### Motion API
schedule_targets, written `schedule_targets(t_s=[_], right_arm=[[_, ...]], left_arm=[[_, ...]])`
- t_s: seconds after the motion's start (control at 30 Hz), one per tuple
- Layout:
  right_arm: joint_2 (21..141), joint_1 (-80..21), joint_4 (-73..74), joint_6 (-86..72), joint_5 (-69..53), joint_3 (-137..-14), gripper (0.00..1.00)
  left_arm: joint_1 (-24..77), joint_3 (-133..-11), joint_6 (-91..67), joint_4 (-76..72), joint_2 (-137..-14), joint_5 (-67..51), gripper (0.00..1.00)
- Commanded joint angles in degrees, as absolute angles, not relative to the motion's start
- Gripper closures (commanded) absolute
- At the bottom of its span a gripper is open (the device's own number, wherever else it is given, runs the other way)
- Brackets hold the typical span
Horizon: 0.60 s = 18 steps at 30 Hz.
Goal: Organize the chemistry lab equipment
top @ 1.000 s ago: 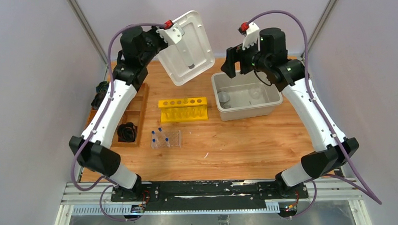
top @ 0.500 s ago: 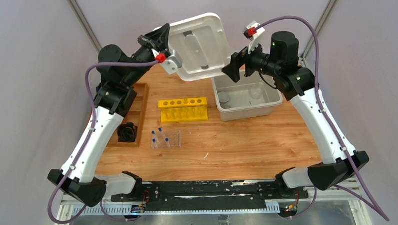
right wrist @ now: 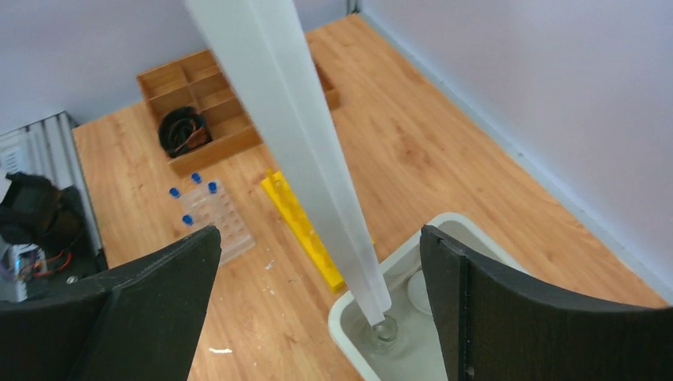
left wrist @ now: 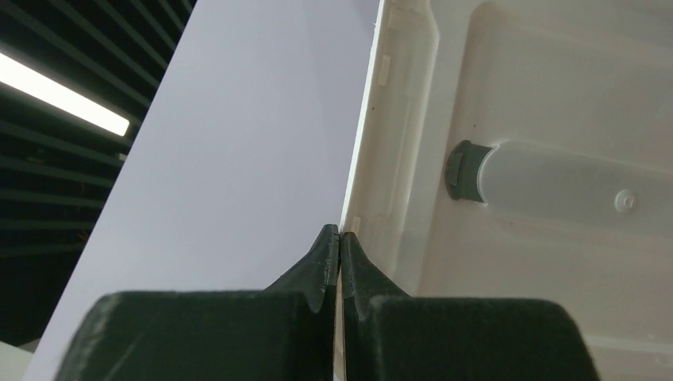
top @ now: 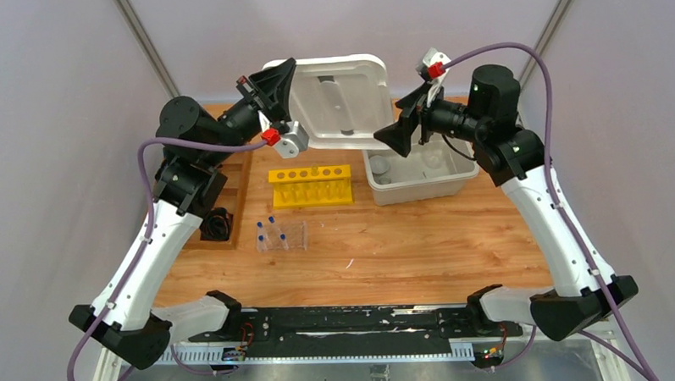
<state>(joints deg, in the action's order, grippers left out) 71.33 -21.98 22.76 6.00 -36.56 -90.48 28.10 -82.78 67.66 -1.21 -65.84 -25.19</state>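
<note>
**Entry: bench w/ 2 arms, lid aloft**

- L arm: reaches up and fwd over the far-left of the table, wrist turned inward. L gripper (top: 281,84) (left wrist: 340,240) is pinched tight on the left rim of the lid (top: 348,93) (left wrist: 555,238). The lid is in the air, tilted on edge, underside facing the top cam.
- R arm: elbow high, forearm pointing left across the bin (top: 467,163). R gripper (top: 397,136) has its jaws spread wide. The lid's right edge stands between the fingers (right wrist: 151,278), touching neither.

**Counts**
- Lid: 1, white, gray latch on the inner face.
- Bin: 1, pale gray, far right, uncovered.
  - Beaker (right wrist: 385,332): 1, clear, at the bin's left end.
  - Dome piece (right wrist: 414,287): 1, white, beside the beaker.
- Yellow rack (top: 310,185): 1, left of the bin.
- Clear rack (top: 283,236): 1, nearer than the yellow rack.
  - Blue-capped tubes (right wrist: 195,178): 4 caps seen in the R wrist view, upright at the rack's left end.
- Wood tray (top: 235,184): 1, left edge of the table, divided.
  - Black coil (top: 217,223): 1, in the nearest compartment.
- White bit (top: 350,263): 1, on bare table near centre; too small to tell its shape.
</note>
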Motion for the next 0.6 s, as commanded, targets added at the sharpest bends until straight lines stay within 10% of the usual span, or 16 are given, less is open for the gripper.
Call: schedule_targets(t_s=[0.0, 0.27, 0.57], right_arm=[[71.66, -21.49, 17.30, 5.28, -44.15, -86.91, 0.03], [72.36, -21.60, 11.25, 2.41, -46.13, -84.96, 0.14], [71.77, -22.56, 3.49, -3.99, -52.49, -81.95, 0.68]], left_arm=[[28.83, -81.98, 69.60, -4.99, -63.13, -27.03, 1.00], [28.91, -86.30, 69.83, 9.30, -62.06, -29.34, 1.00], [29.32, -84.83, 70.05, 7.88, -60.86, -29.25, 1.00]])
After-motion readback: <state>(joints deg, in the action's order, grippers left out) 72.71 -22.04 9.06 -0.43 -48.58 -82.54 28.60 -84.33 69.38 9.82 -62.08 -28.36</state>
